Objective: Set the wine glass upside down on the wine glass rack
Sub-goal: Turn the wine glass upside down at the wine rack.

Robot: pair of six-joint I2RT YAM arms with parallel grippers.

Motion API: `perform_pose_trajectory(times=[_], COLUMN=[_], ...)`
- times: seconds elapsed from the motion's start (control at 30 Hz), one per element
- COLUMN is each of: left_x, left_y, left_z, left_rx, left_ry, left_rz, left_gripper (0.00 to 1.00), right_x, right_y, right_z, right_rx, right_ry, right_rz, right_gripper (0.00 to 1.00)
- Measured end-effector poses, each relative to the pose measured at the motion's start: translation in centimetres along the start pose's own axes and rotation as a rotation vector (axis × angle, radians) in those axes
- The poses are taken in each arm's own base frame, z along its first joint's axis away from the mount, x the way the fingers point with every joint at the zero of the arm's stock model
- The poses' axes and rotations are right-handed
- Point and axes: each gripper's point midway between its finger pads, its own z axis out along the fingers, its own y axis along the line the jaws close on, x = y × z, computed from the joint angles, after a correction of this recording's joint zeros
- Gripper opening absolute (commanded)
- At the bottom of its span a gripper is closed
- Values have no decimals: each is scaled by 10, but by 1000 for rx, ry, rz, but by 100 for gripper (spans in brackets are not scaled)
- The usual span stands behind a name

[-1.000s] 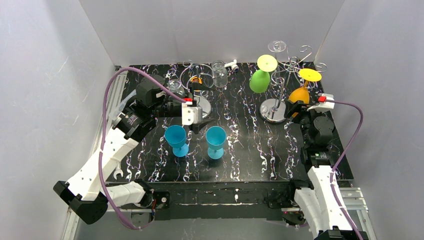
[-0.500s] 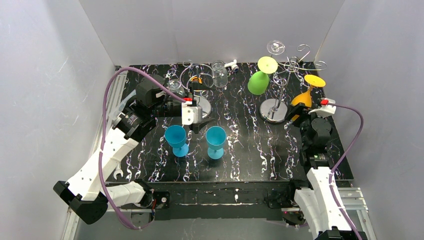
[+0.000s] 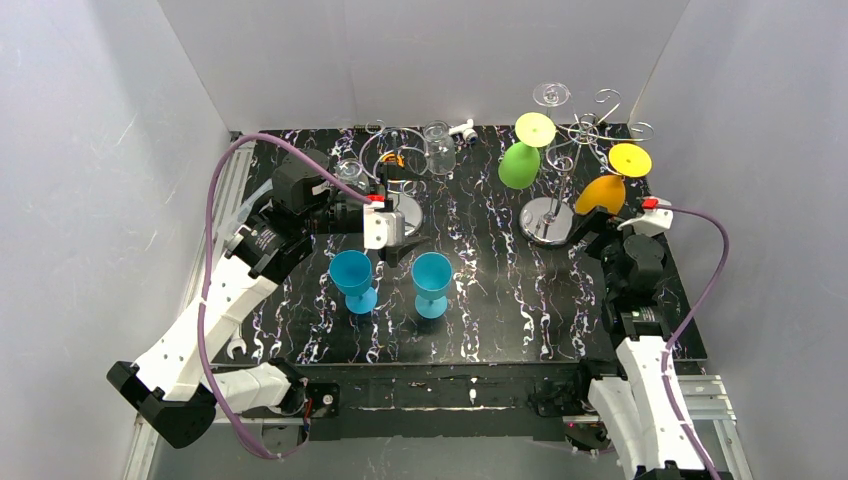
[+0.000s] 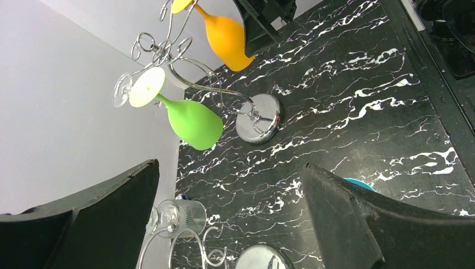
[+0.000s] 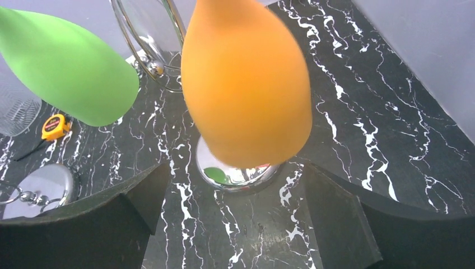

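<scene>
Right side of the black marbled table (image 3: pixel 500 330). The orange plastic wine glass (image 3: pixel 601 193) hangs upside down from a curled arm of the tall silver wire wine glass rack (image 3: pixel 547 221): yellow foot caught above, bowl pointing down, long axis near vertical. Whether it tilts slightly you cannot tell from here.

The right gripper (image 5: pixel 232 174) sits just below and on the near side of that bowl. Its jaws are spread wide, with a clear gap on either side, so it grips nothing. The bowl lies directly ahead of and above the fingers, and the rack's round base is behind it.

The right arm is by far the nearer. The left gripper (image 4: pixel 229 168), also spread wide and holding nothing, hovers well apart beside the shorter wire stand with loop rings (image 3: pixel 385 150).

Your likely next move is to bring the right gripper to the orange glass and close it on the bowl. A sideways sweep risks nudging the bowl, or the green plastic wine glass (image 3: pixel 519 163) hanging on the rack's left. Two blue plastic wine glasses (image 3: pixel 352 277) stand upright, nearer your left arm.
</scene>
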Motion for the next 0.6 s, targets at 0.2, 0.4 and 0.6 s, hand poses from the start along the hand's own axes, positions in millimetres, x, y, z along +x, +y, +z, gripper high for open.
perform_pose_trajectory(times=[0.2, 0.4, 0.6], left_x=[-1, -3, 6], left_y=[-1, 5, 28], left_z=[0, 5, 53], left_rx=[4, -7, 0], left_ry=[-4, -28, -96], left_rz=[-7, -6, 51], left_gripper=[98, 85, 74], right_x=[-21, -66, -112], right_y=[6, 26, 53], right_z=[-18, -31, -33], right_rx=[-18, -71, -140], right_ry=[-38, -74, -79], right_rz=[4, 13, 30], right_gripper=[98, 92, 98])
